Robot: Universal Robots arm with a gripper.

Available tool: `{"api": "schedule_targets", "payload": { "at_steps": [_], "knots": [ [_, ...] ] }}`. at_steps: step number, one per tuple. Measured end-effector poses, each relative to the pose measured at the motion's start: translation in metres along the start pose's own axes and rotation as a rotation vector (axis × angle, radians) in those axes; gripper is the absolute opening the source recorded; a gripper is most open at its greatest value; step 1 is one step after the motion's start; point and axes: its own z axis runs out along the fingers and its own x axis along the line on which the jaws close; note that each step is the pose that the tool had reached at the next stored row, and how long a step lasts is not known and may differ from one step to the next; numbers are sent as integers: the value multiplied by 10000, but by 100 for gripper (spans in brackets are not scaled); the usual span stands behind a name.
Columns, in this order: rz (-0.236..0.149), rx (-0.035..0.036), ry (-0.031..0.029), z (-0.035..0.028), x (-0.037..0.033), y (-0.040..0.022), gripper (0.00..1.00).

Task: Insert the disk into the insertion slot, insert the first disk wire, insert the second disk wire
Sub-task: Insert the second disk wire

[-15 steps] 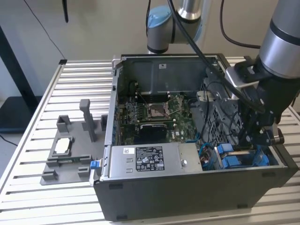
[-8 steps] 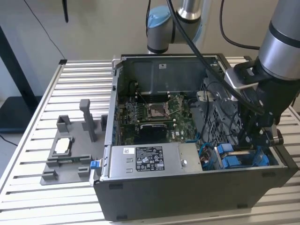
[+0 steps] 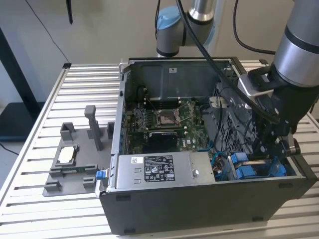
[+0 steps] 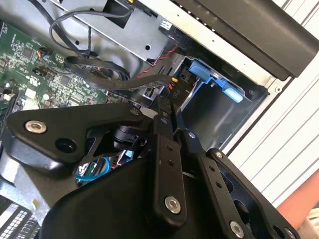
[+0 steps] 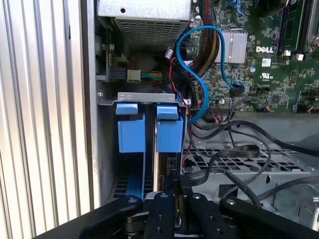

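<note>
My gripper [image 3: 266, 147] reaches down into the open computer case [image 3: 209, 209] at the exterior view's right front corner. It hangs over the insertion slot [image 4: 212, 117], a dark grey bay with perforated walls. Two blue carriers [image 5: 149, 132] stand side by side in that bay, and the silver edge of the disk [image 5: 162, 167] shows between them. In both wrist views the black fingers [image 4: 167, 149] are shut on the black plug of a disk wire [image 5: 183, 180], held right at the disk's edge. The plug's flat black cable [image 4: 99, 74] trails away toward the motherboard.
A silver power-supply box [image 3: 159, 169] lies along the case's front wall, beside the bay. The green motherboard [image 3: 164, 119] fills the case's middle. A blue cable [image 5: 199, 64] and loose black wires hang near the bay. A grey fixture [image 3: 75, 164] stands on the slatted table outside the case.
</note>
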Motion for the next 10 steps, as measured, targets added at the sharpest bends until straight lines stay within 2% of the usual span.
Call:
{"api": "schedule_targets", "payload": {
  "at_steps": [6, 10],
  "knots": [
    [4, -1, -7, 12, 11, 2, 16],
    [6, -2, -25, -3, 10, -1, 16]
  ]
}}
